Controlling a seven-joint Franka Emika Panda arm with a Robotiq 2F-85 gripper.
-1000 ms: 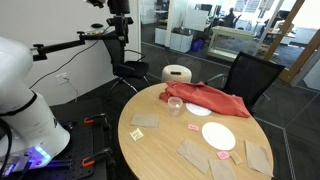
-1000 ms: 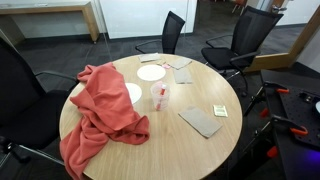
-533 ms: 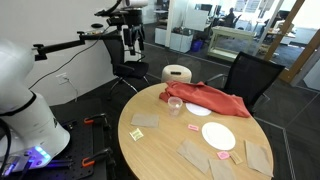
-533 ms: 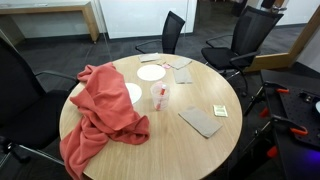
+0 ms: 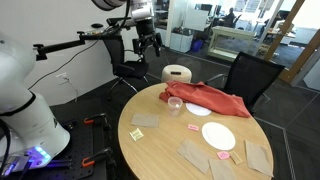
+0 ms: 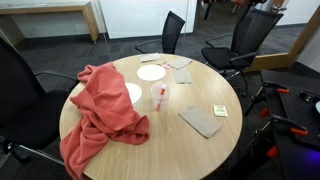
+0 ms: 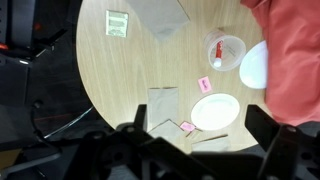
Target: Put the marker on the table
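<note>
Marker sits in the clear cup on the bench, while we see the claw, spread open, swung closer than before.

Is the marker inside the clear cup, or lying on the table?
Inside the cup. In the wrist view the red marker sits within the rim of the clear cup, not on the bare table.
</note>
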